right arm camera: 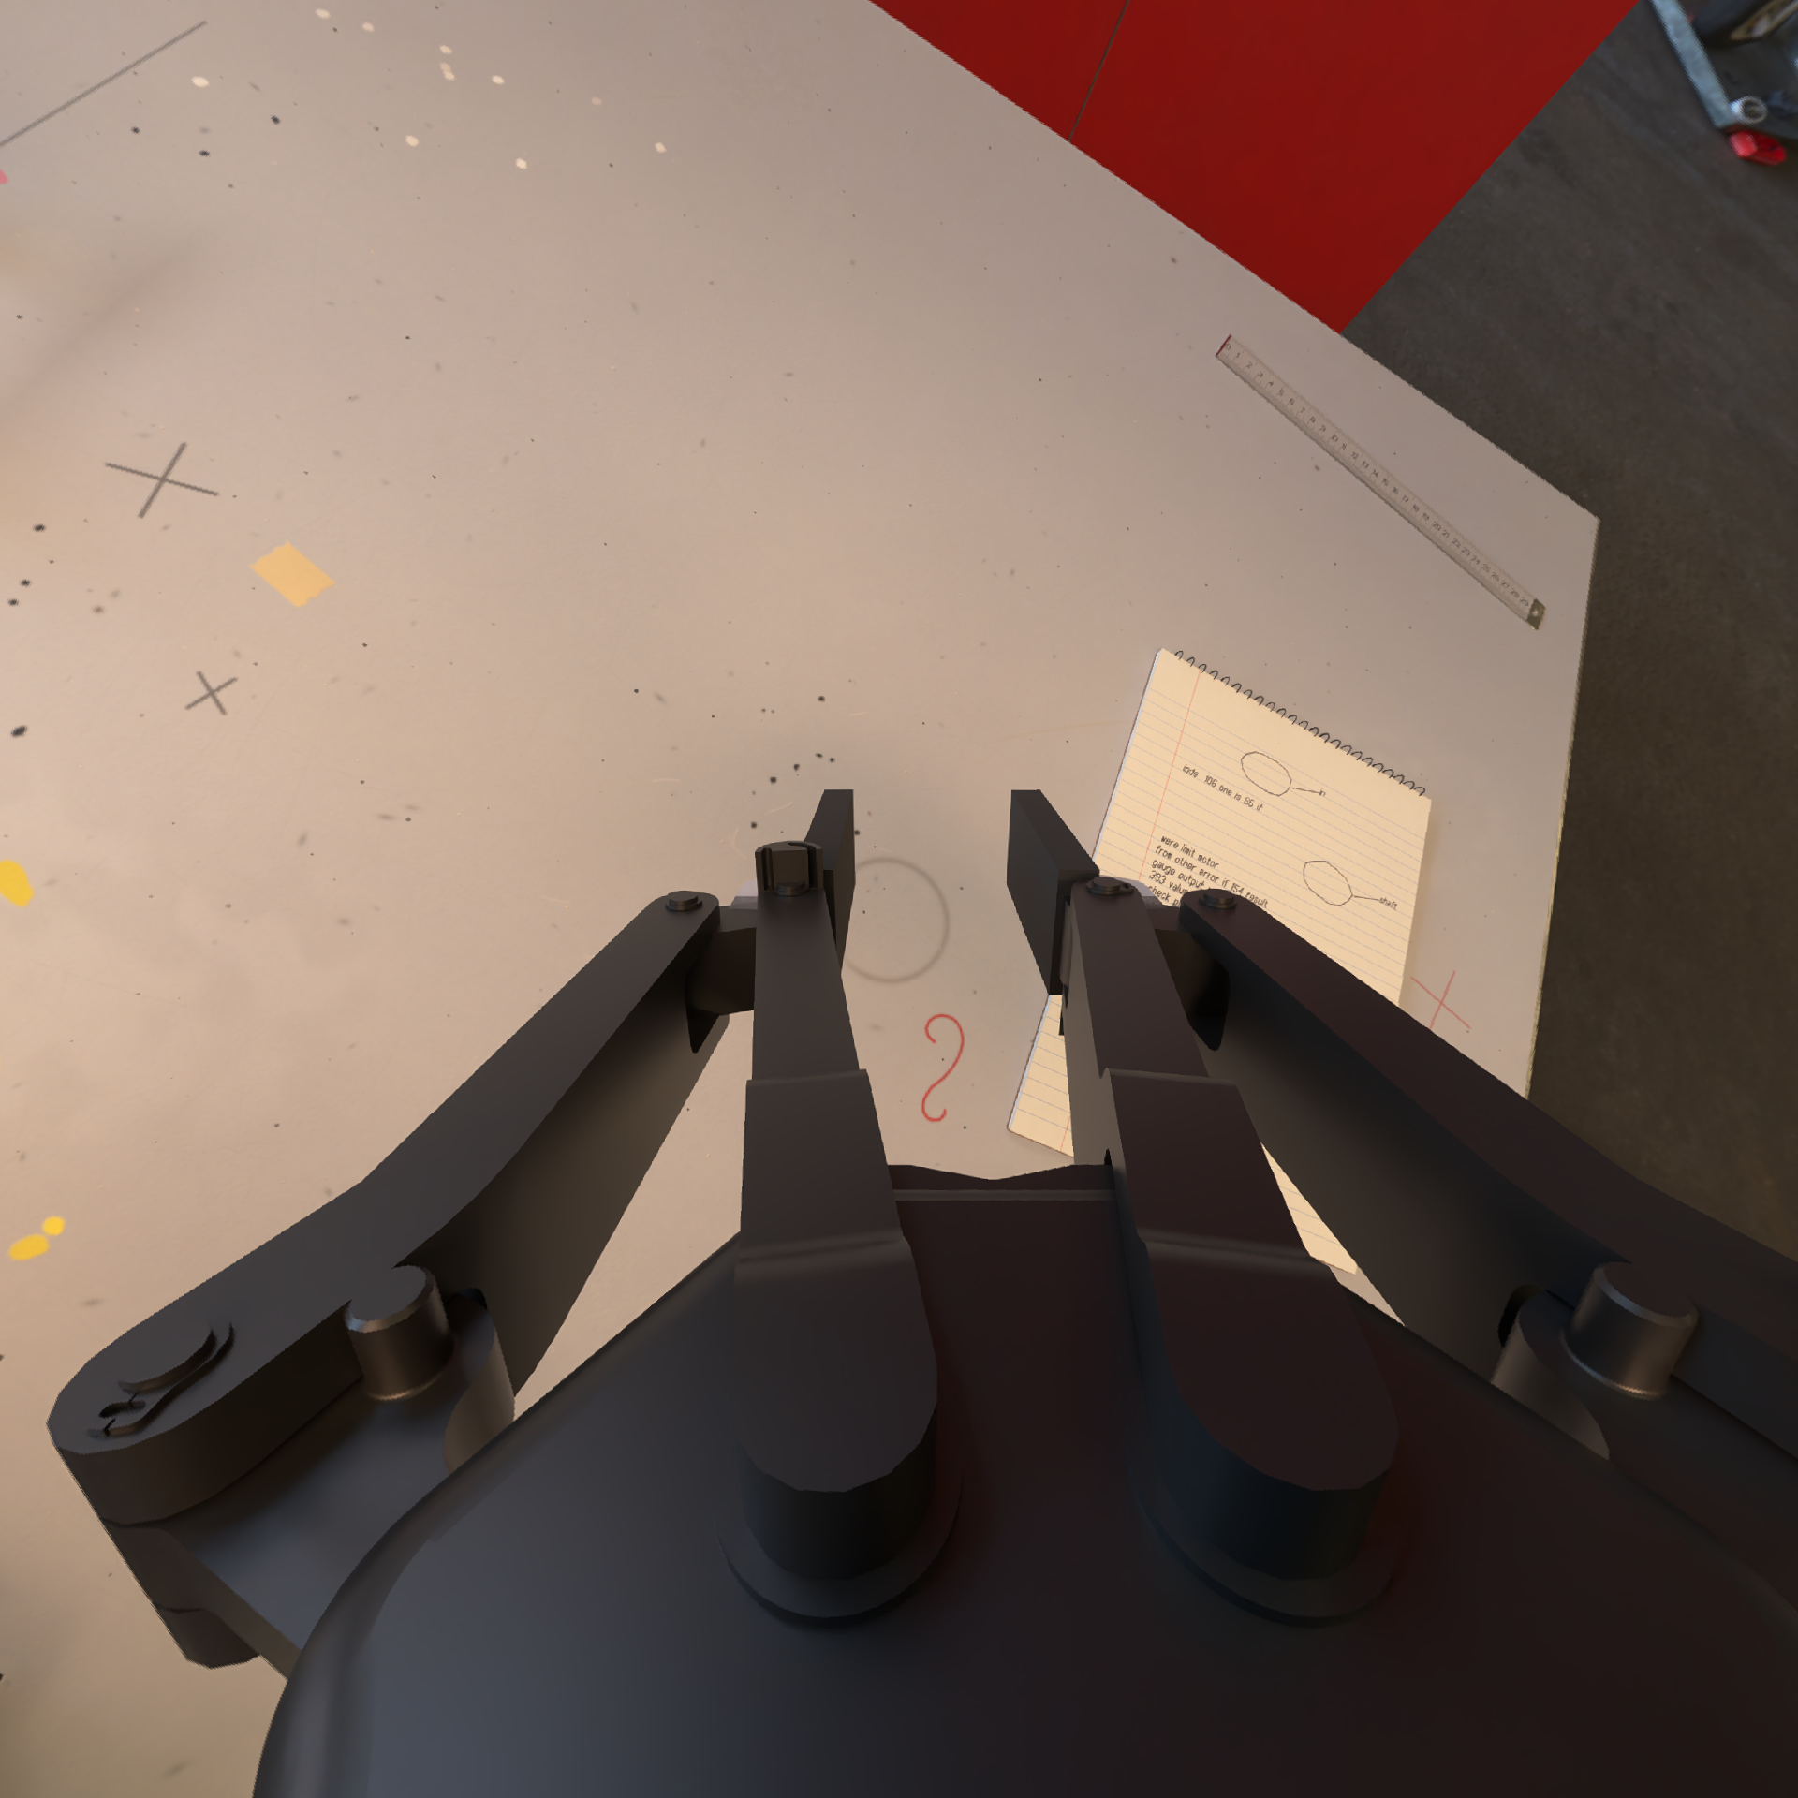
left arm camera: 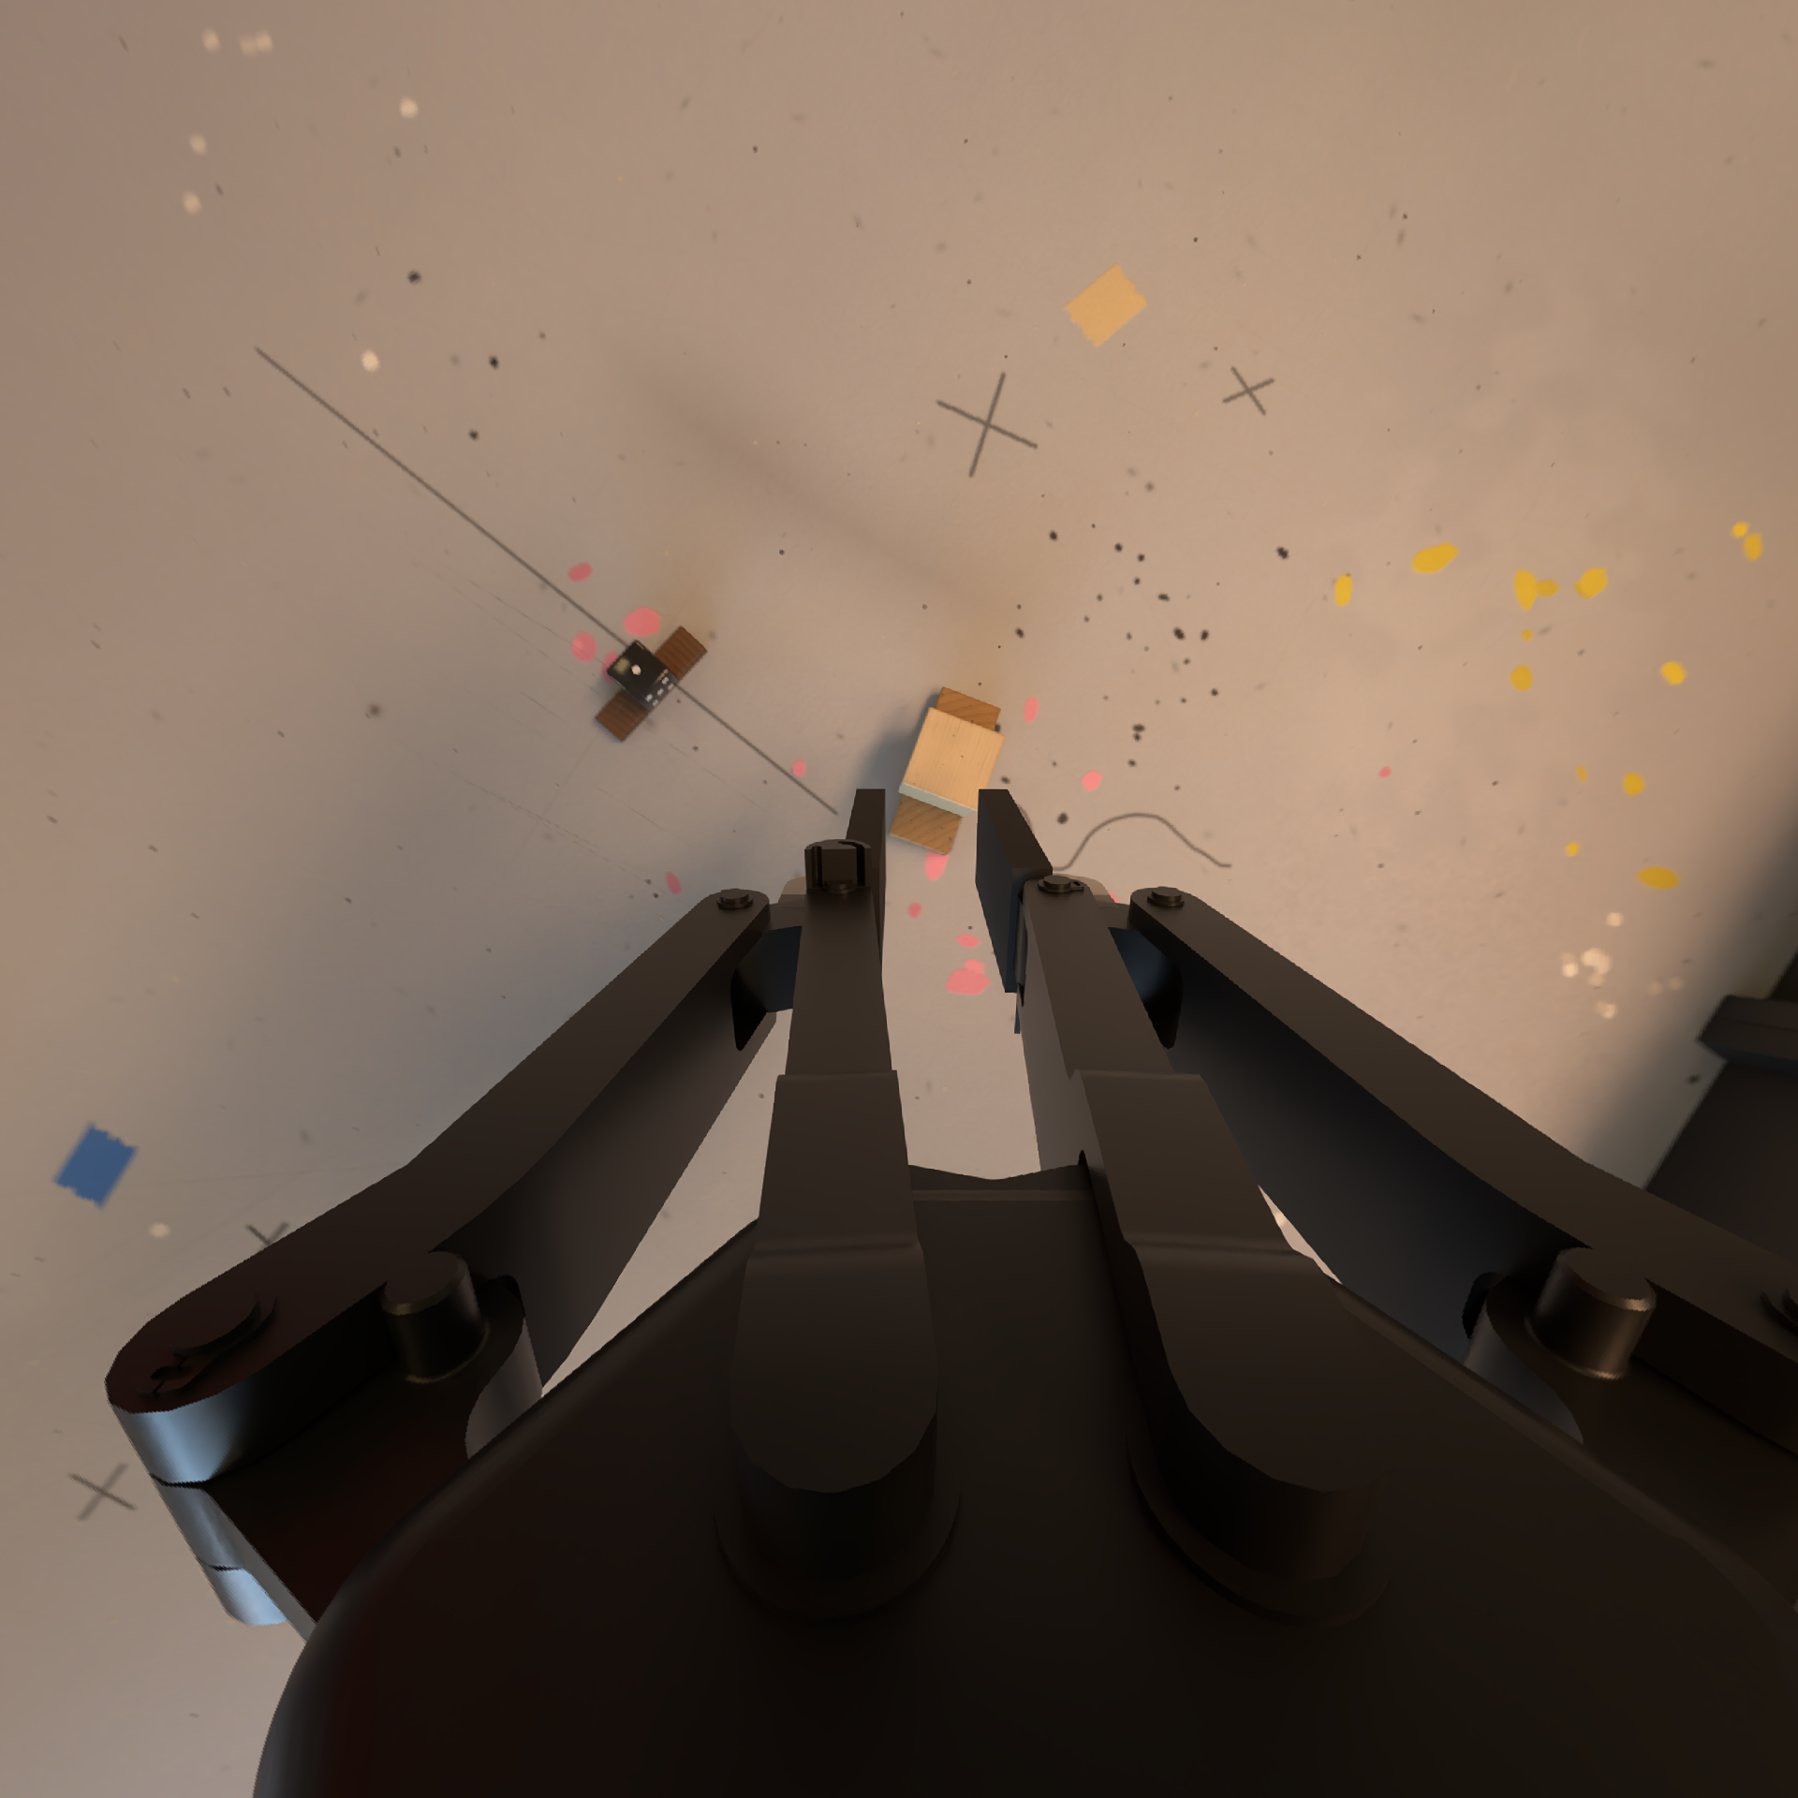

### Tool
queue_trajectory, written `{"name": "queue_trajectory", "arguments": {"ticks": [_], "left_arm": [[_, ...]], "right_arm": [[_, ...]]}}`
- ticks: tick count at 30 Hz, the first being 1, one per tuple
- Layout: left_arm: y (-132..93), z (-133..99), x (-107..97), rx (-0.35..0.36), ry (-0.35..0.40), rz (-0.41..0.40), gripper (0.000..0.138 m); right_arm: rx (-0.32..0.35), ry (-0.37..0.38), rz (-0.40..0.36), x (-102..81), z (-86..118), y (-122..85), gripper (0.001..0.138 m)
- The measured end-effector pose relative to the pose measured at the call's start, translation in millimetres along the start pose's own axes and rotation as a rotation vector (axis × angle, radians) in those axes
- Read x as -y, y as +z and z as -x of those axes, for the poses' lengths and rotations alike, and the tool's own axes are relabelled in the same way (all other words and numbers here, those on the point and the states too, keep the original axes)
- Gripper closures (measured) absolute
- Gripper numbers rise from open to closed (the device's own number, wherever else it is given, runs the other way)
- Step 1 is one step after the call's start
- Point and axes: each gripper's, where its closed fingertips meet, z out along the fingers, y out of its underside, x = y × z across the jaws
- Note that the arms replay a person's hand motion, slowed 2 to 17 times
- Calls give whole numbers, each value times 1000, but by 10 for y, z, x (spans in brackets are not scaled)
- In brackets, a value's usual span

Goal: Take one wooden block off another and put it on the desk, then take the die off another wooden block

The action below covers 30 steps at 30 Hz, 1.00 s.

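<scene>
On the left of the left wrist view, the black die (left arm camera: 642, 671) is sitting on a dark brown wooden block (left arm camera: 650, 683) lying flat on the paint-speckled surface (left arm camera: 389, 876), well apart from the rest. Further right, a pale wooden block (left arm camera: 952, 757) is resting across a tan wooden block (left arm camera: 936, 790), just ahead of the left gripper (left arm camera: 930, 812), which is hanging above them with its jaws parted and nothing between them. The likely trouble is the fingers catching both blocks at once, or nudging the upper one so it is sliding off askew. The right gripper (right arm camera: 931, 815) is also standing open and empty, hovering over a drawn circle (right arm camera: 895, 919) beside a spiral notepad (right arm camera: 1284, 837) and a ruler (right arm camera: 1382, 482), far from either stack.
</scene>
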Motion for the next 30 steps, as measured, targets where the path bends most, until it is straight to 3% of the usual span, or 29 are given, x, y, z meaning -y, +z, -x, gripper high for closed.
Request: {"name": "queue_trajectory", "arguments": {"ticks": [8, 13, 30], "left_arm": [[-2, 37, 13, 99, 193, -52, 112], [34, 13, 17, 121, 277, -69, 109], [308, -86, 37, 74, 339, -94, 107]], "right_arm": [[-2, -10, -11, 23, 12, -9, 96], [5, -8, -18, 38, 28, -9, 96], [2, -13, 7, 4, 42, 29, 96]]}}
